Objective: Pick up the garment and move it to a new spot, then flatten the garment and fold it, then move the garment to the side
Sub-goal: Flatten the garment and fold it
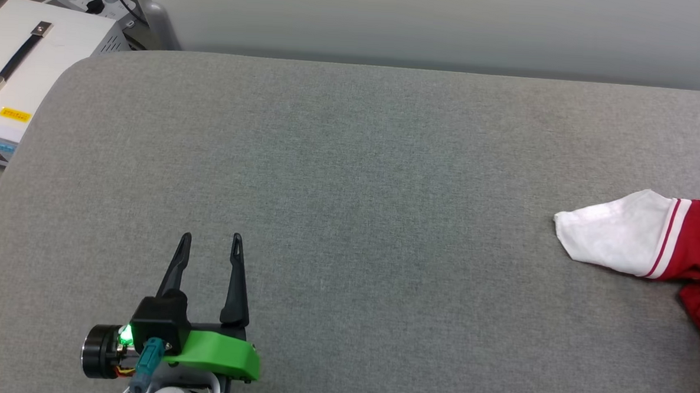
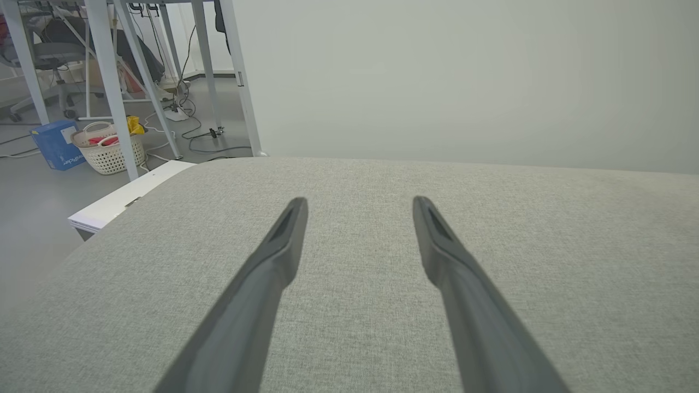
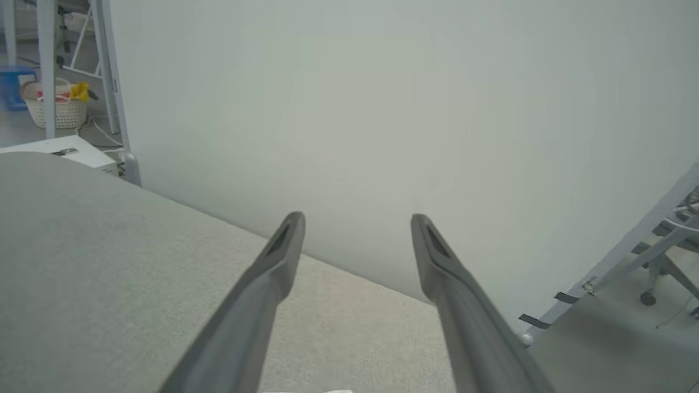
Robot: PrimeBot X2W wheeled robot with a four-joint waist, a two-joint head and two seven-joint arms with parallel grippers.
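Our left hand (image 1: 211, 237) sits open at the lower left. Our right hand (image 3: 356, 219) is open too, holding nothing. The jersey (image 1: 649, 239) lies bunched at the frame's right edge on the grey surface (image 1: 351, 161). We think picking it up comes first, so we must reach right.

The padded surface (image 1: 349, 220) is covered in grey woven cloth, matt and finely grained. The garment (image 1: 620, 238) lying on it is soft knit cloth in white and red. The left gripper (image 1: 211, 236) has matt, dark, plastic-looking fingers (image 1: 237, 274) above a smooth, faintly shiny green plastic piece (image 1: 219, 356), and the white case (image 1: 67, 48) beside the surface looks like smooth painted metal.
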